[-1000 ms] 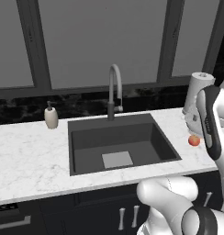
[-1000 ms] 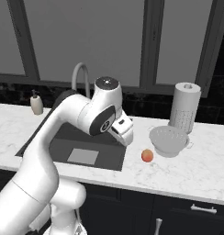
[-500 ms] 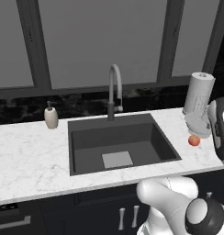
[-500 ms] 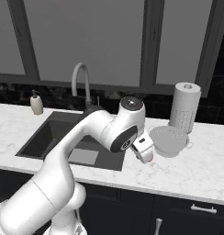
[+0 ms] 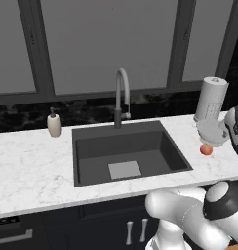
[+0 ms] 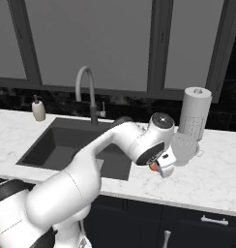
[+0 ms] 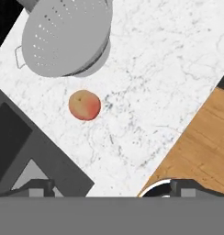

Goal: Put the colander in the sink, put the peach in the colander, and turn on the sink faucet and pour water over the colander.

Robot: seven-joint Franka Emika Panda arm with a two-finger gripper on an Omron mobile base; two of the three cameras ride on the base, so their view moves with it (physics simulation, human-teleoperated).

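The colander (image 7: 65,39) sits upright on the white marble counter (image 7: 150,78), to the right of the sink (image 5: 128,151) and just in front of the paper towel roll (image 6: 195,112). In the hand view it occupies the 11 o'clock area, with its small rim handle pointing toward 9 o'clock. The peach (image 7: 85,104) rests on the counter near the colander, apart from it, toward 5 o'clock from the bowl in the hand view. In the left base view the peach (image 5: 206,149) lies between the colander (image 5: 212,132) and the counter's front edge.

The gripper (image 7: 109,186) hangs above the counter with its fingers spread wide and nothing between them. The peach lies at 11 o'clock from the fingertips in the hand view.

The sink holds a light grey drain plate (image 5: 124,169) on its floor. The faucet (image 5: 121,95) stands at the 12 o'clock edge of the basin. A soap dispenser (image 5: 54,124) stands on the counter at the sink's left.
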